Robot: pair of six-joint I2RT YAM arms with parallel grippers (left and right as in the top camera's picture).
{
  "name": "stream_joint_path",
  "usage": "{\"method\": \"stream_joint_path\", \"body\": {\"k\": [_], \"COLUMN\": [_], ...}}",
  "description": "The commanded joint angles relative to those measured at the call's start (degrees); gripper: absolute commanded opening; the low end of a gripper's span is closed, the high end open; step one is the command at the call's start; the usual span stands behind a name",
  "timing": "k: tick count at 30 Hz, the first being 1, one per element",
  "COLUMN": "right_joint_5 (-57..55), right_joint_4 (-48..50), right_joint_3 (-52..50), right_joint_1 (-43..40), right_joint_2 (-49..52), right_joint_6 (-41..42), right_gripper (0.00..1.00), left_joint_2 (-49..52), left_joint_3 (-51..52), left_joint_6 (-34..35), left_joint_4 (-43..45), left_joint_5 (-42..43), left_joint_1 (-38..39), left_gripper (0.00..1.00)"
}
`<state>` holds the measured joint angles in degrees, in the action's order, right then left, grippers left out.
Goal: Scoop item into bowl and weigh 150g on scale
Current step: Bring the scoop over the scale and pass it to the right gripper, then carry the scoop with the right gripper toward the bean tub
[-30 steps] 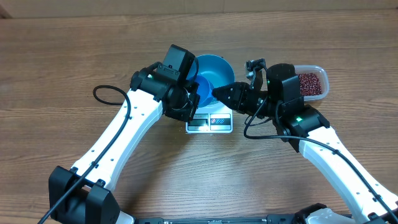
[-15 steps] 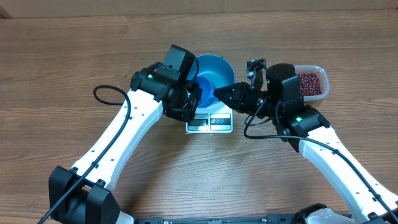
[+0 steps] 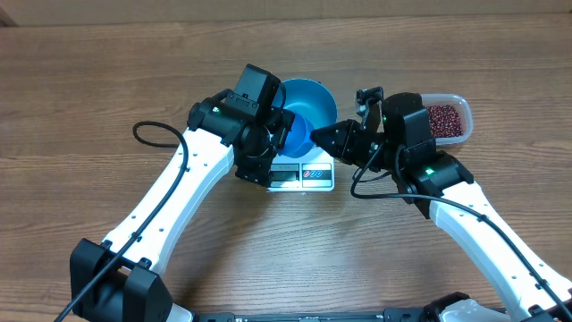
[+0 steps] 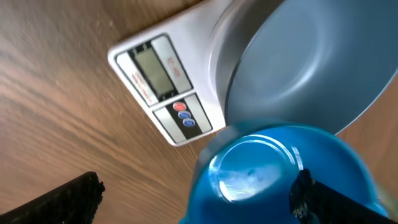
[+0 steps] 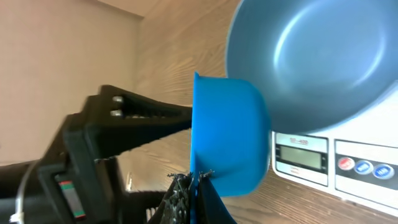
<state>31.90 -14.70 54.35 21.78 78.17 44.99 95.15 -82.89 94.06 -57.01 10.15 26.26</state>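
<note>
The bright blue bowl [image 3: 313, 98] stands empty on the white scale [image 3: 304, 175], whose display faces the near edge. The dark red beans [image 3: 444, 121] lie in a clear tub at the right. A small blue scoop [image 3: 299, 136] hangs beside the bowl's near left rim. My right gripper [image 3: 316, 136] is shut on the scoop's thin edge [image 5: 194, 176]. Around the scoop [image 4: 273, 174] my left gripper [image 4: 199, 193] stands open, with both fingers apart from it. The scoop looks empty.
The clear tub [image 3: 450, 97] sits behind my right arm on the wooden table [image 3: 107, 80]. The two wrists crowd together over the scale's front. A black cable [image 3: 152, 132] loops left of the left arm.
The left gripper's jaws have spread wide and let go of the scoop. The right gripper has closed onto the scoop. Both arms have barely shifted.
</note>
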Motion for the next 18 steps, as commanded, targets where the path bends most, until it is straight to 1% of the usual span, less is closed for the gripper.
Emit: {"method": "stream_joint_path", "body": {"k": [1,5,8,10,13,14,15,18], "right_joint_5": [-1.42,-1.07,0.85,1.22,1.44,1.36,1.36,1.40], "right_joint_4": [-0.96,-2.89,-3.21,-3.58,-4.92,-5.42,-6.71,-9.42], "right_joint_3": [1.09,1.09,1.11,1.11,1.14,1.14,1.16,1.29], "right_joint_1": [-1.16,-3.43,-5.18,-6.12,-8.13,-8.63,-9.86,-12.04], "right_joint_2": [0.28,0.28,-0.11,-0.72,-2.51,-3.06,-4.35,-6.51], "right_joint_6": [-0.52,-2.01,-4.22,-4.79,-6.54,-6.71,-7.76,-9.55], "right_gripper": [0.04,0.04,0.04,0.04,0.04,0.04,0.04,0.04], "left_joint_2": [0.07,0.00,-0.04,-0.04,-0.04,-0.04,-0.04,-0.04], "left_joint_3": [-0.61,-0.63,-0.63,-0.63,-0.63,-0.63,-0.63,-0.63], "left_joint_6": [-9.11,-17.79,-25.88,-31.15,-43.34,-46.38,-51.98,-59.39], "left_joint_4": [0.15,0.55,0.79,1.79,4.90,5.68,6.84,8.66], "left_joint_5": [-3.08,-2.86,-1.01,1.51,7.74,9.42,12.61,17.42], "left_joint_1": [-0.83,-3.06,-5.14,-6.43,-8.48,-8.94,-9.60,-10.38], "left_gripper": [0.99,0.99,1.00,0.99,0.99,1.00,1.00,1.00]}}
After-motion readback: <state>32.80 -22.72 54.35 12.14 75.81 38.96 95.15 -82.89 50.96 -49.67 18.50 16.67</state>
